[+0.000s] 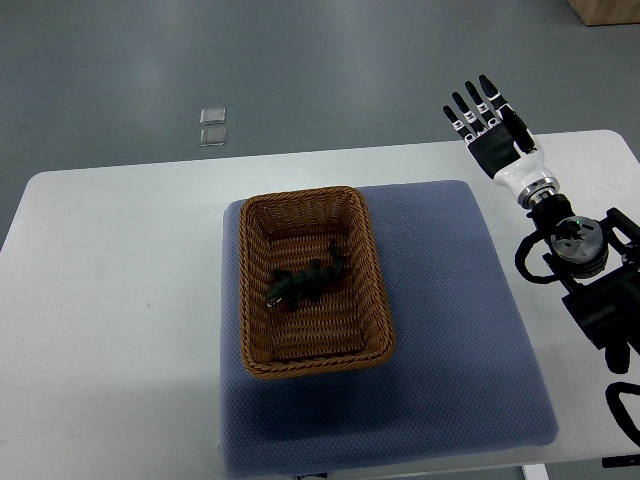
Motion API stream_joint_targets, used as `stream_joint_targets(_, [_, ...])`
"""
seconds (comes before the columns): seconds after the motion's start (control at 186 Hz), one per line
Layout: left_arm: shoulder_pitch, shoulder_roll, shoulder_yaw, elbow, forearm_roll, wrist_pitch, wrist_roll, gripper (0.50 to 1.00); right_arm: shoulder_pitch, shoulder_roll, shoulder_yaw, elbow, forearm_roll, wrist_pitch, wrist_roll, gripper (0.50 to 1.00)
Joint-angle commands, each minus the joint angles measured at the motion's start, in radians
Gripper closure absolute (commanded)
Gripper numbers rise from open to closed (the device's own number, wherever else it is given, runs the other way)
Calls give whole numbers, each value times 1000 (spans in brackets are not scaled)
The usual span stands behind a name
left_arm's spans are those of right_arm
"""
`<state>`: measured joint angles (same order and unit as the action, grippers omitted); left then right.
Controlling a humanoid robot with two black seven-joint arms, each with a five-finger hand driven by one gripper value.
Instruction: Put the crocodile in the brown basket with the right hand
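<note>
The crocodile (308,284) lies inside the basket (256,213), on its woven floor a little left of centre, stretched diagonally with its tail toward the far right wall. The basket sits on a blue mat (440,290) on the white table (110,280). The right hand (487,125) is well apart from it — raised over the table's far right edge, fingers spread straight and wide, holding nothing. The left arm is not in view.

Judged from how things lie, the placing looks done: the toy is fully within the walls, nothing overhanging the rim. What is left is the retreat, and doing it well means little more than keeping it clean — hold the fingers extended so nothing catches, draw the arm back along the right side rather than across the basket, and keep the forearm clear of the mat's corner so the cloth does not drag and shift the basket. There is no call to reach in again; the crocodile rests flat and appears stable, so nudging it would only risk tipping it against a wall.
</note>
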<state>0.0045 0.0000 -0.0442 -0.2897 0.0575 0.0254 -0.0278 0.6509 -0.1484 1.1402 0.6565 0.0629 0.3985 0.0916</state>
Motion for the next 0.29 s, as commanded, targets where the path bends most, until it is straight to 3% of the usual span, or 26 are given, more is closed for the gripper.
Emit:
stream_joint_targets(0.0, [0,0,0,0,1,-1,0,500,4,-7,-10,0,-74,0,0,572])
stream_joint_targets(0.286, [0,0,0,0,1,-1,0,500,4,-11,-11,0,-173,-9,2,572])
